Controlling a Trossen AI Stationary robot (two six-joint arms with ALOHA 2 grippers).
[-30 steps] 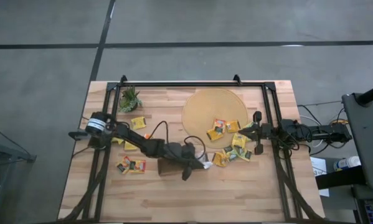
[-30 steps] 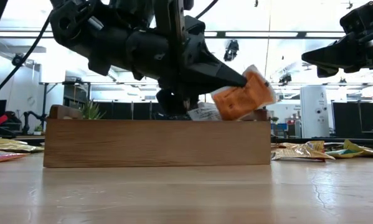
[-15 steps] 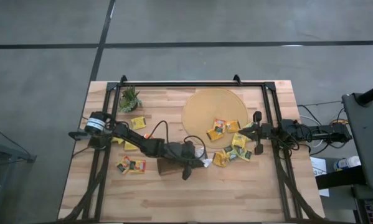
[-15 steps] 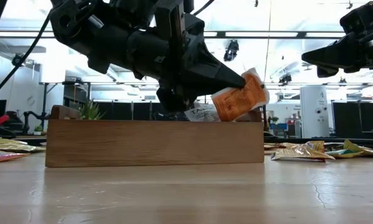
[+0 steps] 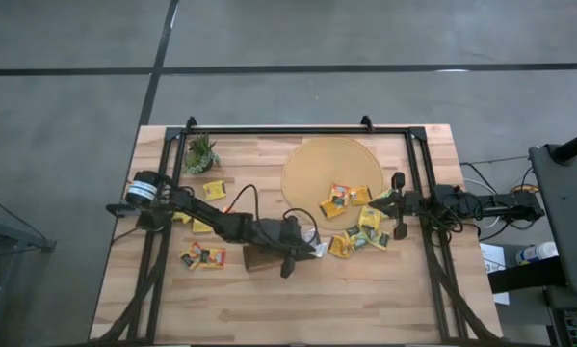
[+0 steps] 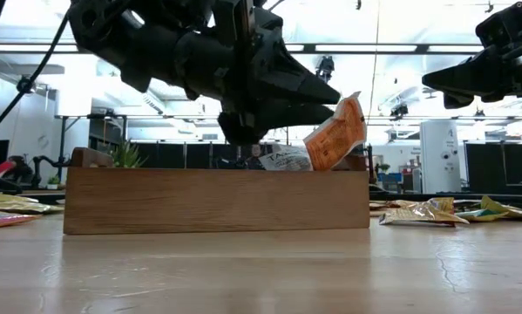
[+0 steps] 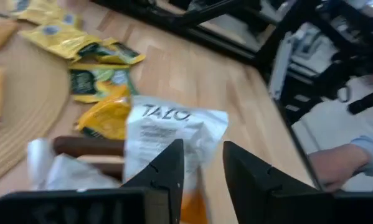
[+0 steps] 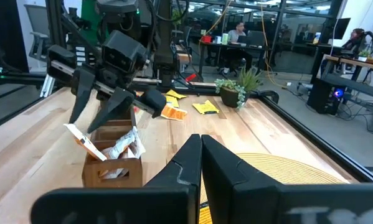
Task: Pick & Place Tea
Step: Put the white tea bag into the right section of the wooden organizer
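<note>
Handling these light, crinkly sachets (image 6: 335, 135), pinch an edge; your left end effector (image 6: 330, 98) stands parted, right end effector (image 8: 200, 144) shut empty

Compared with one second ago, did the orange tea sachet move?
Yes. The orange tea sachet tipped more upright and sank toward the wooden tray rim.

1. I see a small green plant (image 5: 201, 153) at the table's far left corner.
2. A round mat (image 5: 312, 164) lies beside it.
3. A brown wooden tray (image 6: 215, 200) sits nearer me.
</note>
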